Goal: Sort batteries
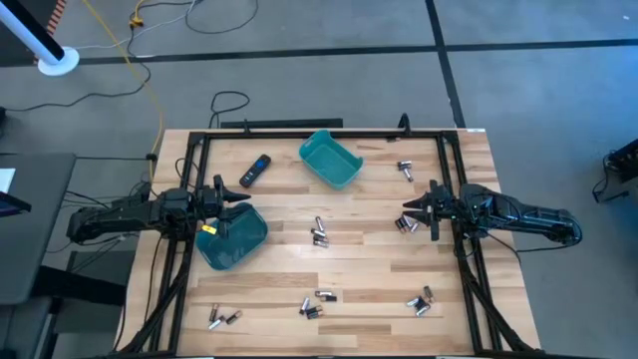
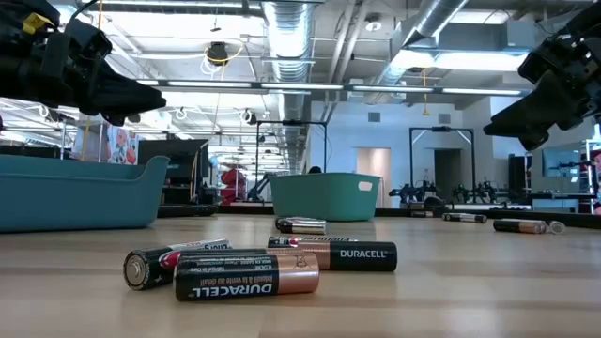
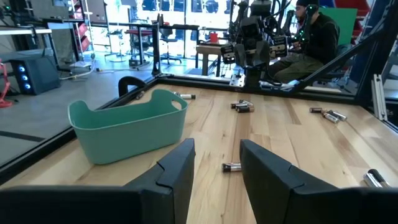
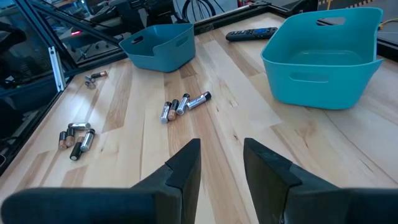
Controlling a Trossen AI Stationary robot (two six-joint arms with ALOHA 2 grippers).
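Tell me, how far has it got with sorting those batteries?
Barely started, by the look of it. The far teal bin shows an empty floor, and batteries lie scattered in small clusters across the table. Nothing is in hand: the left gripper hangs open over the near teal bin, the right gripper open beside a cluster. Nearly all remains.

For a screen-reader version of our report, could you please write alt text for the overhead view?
Seen from above, small groups of batteries lie scattered on a wooden table with two teal bins and a black remote. The left gripper hovers over the nearer bin; the right gripper hovers near batteries.
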